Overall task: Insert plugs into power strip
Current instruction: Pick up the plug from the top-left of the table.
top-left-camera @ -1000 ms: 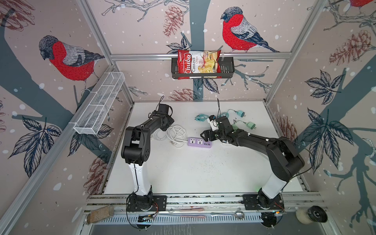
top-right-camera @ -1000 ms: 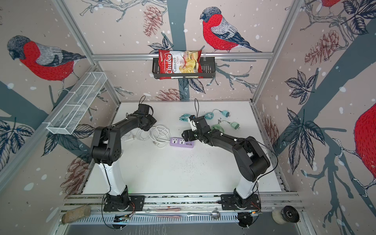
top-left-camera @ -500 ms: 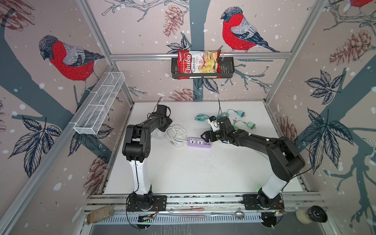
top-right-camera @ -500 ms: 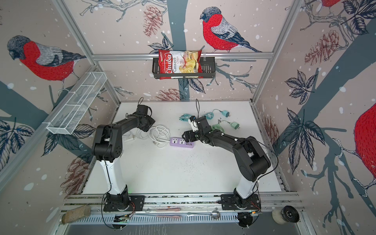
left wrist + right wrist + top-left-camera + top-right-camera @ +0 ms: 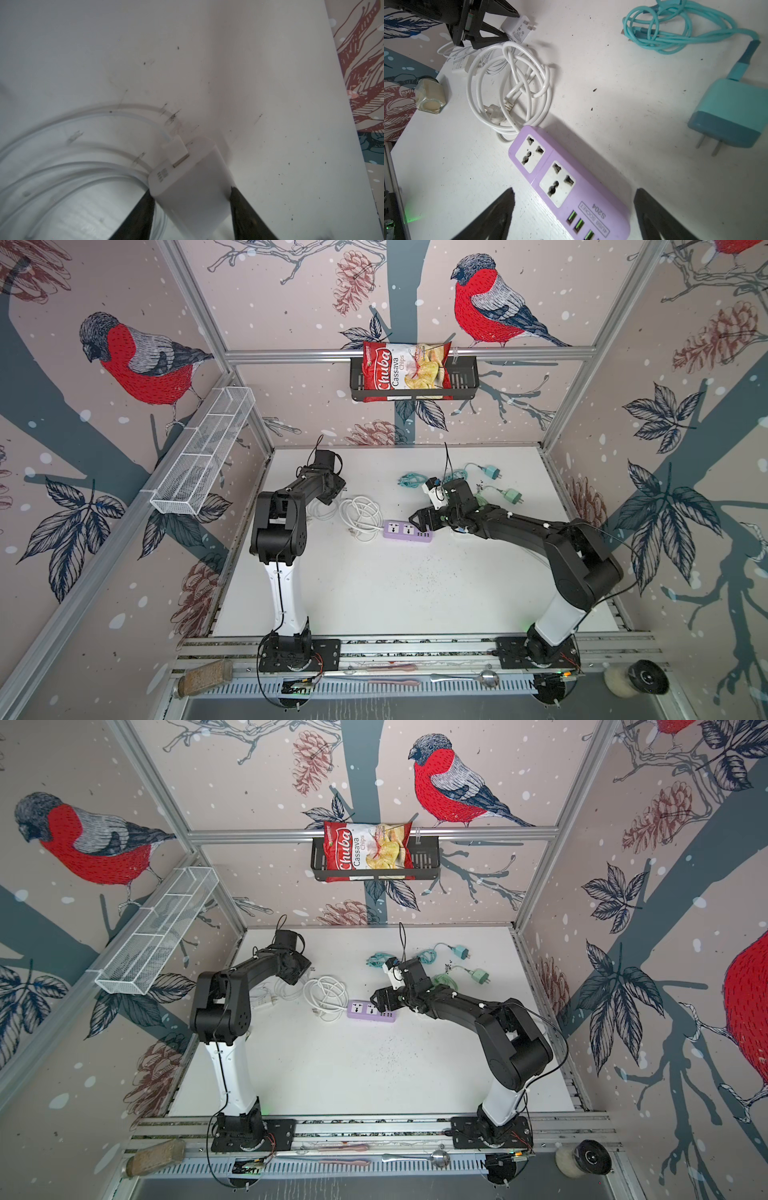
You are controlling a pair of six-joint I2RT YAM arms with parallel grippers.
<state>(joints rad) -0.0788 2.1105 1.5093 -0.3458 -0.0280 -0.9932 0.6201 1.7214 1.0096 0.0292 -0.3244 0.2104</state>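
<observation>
Left gripper (image 5: 192, 191): jaws part open, one on each side of a white charger plug (image 5: 191, 176), whose USB cable (image 5: 62, 145) curls away across the white table (image 5: 270, 83). In the right wrist view the plug's two prongs point away from the gripper, over the table.

Right gripper (image 5: 575, 191): jaws spread wide and holding nothing, one fingertip on each side of the USB end of the purple power strip (image 5: 550, 172), with a gap on both sides.

The strip lies flat near the table's middle in both top views (image 5: 407, 530) (image 5: 371, 1009), its two universal sockets facing up. Its long white cord (image 5: 508, 83) is coiled just beside its socket end. A second white plug (image 5: 462, 65) lies by the left gripper. A teal plug (image 5: 729, 116) lies near the strip, prongs level, and its teal cable (image 5: 664, 27) is bundled farther off. Another teal plug (image 5: 492, 471) and a mint green plug (image 5: 514, 496) lie beyond the right arm.
</observation>
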